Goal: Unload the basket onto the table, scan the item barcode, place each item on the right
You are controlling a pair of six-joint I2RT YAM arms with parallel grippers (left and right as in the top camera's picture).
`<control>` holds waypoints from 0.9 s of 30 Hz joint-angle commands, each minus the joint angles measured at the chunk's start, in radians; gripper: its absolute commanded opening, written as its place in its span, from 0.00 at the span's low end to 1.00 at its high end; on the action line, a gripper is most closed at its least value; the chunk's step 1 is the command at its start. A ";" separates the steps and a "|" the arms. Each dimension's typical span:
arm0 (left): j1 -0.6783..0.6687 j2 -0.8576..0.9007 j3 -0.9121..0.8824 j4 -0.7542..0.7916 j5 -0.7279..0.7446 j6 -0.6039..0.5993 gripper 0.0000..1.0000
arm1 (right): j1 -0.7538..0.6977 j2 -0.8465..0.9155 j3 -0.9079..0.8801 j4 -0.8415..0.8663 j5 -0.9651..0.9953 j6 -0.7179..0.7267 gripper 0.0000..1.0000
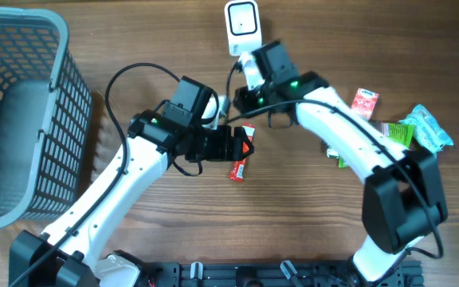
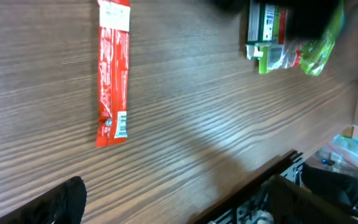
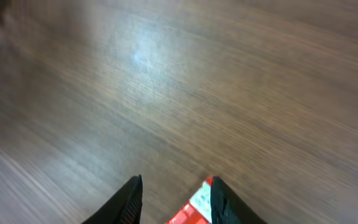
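Two arms are seen at the table [image 1: 309, 231]. One grey mesh basket [image 1: 62, 143] is placed at the left edge of the overhead frame, and one white scanner [image 1: 241, 22] at the top centre. One red packet [image 1: 238, 170] is laid flat on the wood just below the centre. A loose cluster of small packets [image 1: 425, 127] is spread at the right: one pink-red and at least two green, partly covered by the right arm, so an exact count cannot be given.

The left gripper [image 1: 244, 147] is positioned over the upper part of the red packet. In the left wrist view two dark fingers are shown, at the bottom left and bottom right corners. The red packet [image 2: 113, 74] is seen lying free at the upper left, barcode end lowest, apart from those fingers. The jaws are spread wide and nothing is held.

The right gripper [image 1: 249, 76] is placed just below the scanner. In the right wrist view its fingertips [image 3: 176, 199] are held partly apart at the bottom edge. A red and white corner of the packet [image 3: 194, 208] is seen in the gap, seemingly close to the right-hand finger. Bare wood is visible beside it, so no clamping is shown. Whether the finger touches the packet cannot be told.
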 commanded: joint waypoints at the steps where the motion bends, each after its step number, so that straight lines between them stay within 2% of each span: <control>1: -0.047 -0.005 -0.003 -0.012 -0.014 0.008 0.92 | -0.052 -0.065 0.125 -0.042 -0.033 -0.005 0.36; 3: -0.084 -0.005 -0.003 -0.013 -0.066 0.007 0.94 | -0.073 -0.066 0.141 -0.064 -0.032 -0.032 0.37; 5: -0.102 -0.005 -0.003 -0.019 -0.198 -0.011 0.98 | -0.082 -0.067 0.141 -0.095 -0.033 -0.037 0.36; 7: -0.094 -0.005 -0.003 -0.019 -0.388 -0.108 1.00 | -0.078 -0.066 0.133 -0.142 -0.060 -0.106 0.36; 9: -0.058 -0.005 -0.003 -0.016 -0.481 -0.156 1.00 | -0.072 -0.064 0.120 -0.182 -0.050 -0.127 0.36; 12: 0.056 -0.005 -0.003 -0.019 -0.488 -0.159 1.00 | -0.071 -0.056 0.089 -0.188 -0.055 -0.072 0.35; 16: 0.189 -0.005 -0.003 -0.026 -0.476 -0.159 1.00 | -0.057 -0.029 0.014 -0.146 -0.088 -0.081 0.31; 19: 0.223 -0.005 -0.003 -0.027 -0.477 -0.158 1.00 | -0.044 0.009 -0.048 -0.103 -0.089 -0.091 0.29; 24: 0.228 -0.005 -0.003 -0.025 -0.477 -0.158 1.00 | 0.015 0.105 -0.128 -0.040 -0.092 -0.208 0.24; 27: 0.228 -0.005 -0.003 0.004 -0.477 -0.158 1.00 | 0.047 0.183 -0.133 0.007 -0.088 -0.238 0.06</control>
